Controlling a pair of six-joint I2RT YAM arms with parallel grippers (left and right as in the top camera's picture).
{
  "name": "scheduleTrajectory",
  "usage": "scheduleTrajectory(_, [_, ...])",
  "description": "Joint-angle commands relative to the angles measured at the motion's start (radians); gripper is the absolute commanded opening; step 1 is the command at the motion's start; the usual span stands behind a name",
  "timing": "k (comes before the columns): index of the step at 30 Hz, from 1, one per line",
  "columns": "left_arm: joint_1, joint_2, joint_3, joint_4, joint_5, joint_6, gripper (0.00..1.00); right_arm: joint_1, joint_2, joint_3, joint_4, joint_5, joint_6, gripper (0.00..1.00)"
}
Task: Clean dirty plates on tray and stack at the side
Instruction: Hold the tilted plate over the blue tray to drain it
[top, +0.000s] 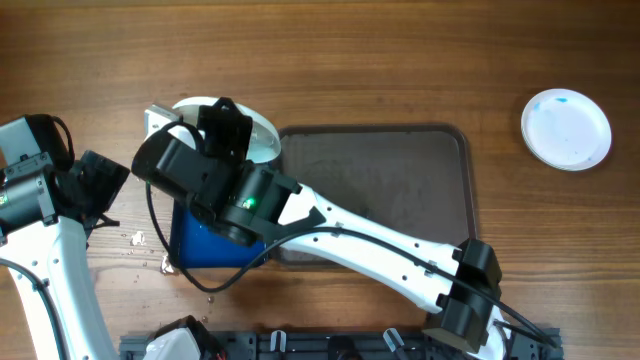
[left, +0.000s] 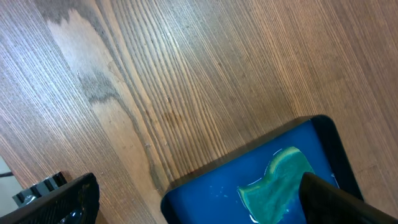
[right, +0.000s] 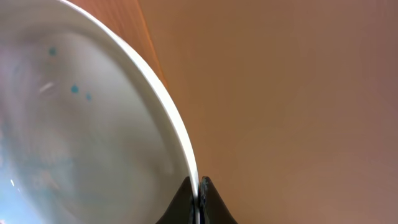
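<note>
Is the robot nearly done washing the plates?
Partway. The grey tray holds no plates. One plate lies aside, faintly blue. The right claw pinches a second plate by its rim, blue dots on it. No stack shows yet.

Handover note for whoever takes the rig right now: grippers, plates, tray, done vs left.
Right gripper: shut on the rim of a plate, held just off the tray's left end.
Left gripper: open, empty, left of the blue tray with a teal pad.
Tray: no plates on it.
Second plate: on the table far right, blue smears.
Third plate: not seen.
Left: the held plate shows blue specks; no stack visible.
</note>
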Motion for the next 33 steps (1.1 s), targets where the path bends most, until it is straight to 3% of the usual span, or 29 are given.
scheduleTrajectory(1, [0.007, 0.003, 0.008, 0.000, -0.020, -0.018, 1.00, -0.001, 0.011, 0.022, 0.009, 0.059, -0.023, 0.04])
scheduleTrajectory(12, [0.007, 0.003, 0.008, 0.000, -0.020, -0.018, 1.00, 0.000, 0.011, 0.022, 0.012, 0.091, -0.016, 0.05])
scheduleTrajectory(22, [0.007, 0.003, 0.008, 0.000, -0.020, -0.018, 1.00, -0.005, 0.012, 0.015, 0.020, 0.141, 0.106, 0.05])
scheduleTrajectory(24, [0.007, 0.003, 0.008, 0.000, -0.020, -0.018, 1.00, -0.005, 0.012, 0.015, -0.060, 0.001, 0.252, 0.04])
scheduleTrajectory(27, [0.007, 0.003, 0.008, -0.002, -0.019, -0.018, 1.00, -0.014, 0.012, 0.015, -0.257, -0.558, 0.331, 0.04])
scheduleTrajectory(28, [0.007, 0.003, 0.008, -0.003, -0.019, -0.018, 1.00, -0.024, 0.018, 0.014, -0.254, -0.590, 0.393, 0.05])
scheduleTrajectory(29, [0.007, 0.003, 0.008, -0.003, -0.019, -0.018, 1.00, -0.029, 0.025, 0.013, -0.237, -0.473, 0.467, 0.04])
scheduleTrajectory(31, [0.007, 0.003, 0.008, -0.002, -0.019, -0.018, 1.00, -0.031, 0.040, 0.013, -0.189, -0.040, 0.552, 0.05])
scheduleTrajectory(33, [0.007, 0.003, 0.008, -0.002, -0.019, -0.018, 1.00, -0.031, 0.056, 0.013, -0.107, 0.306, 0.474, 0.04])
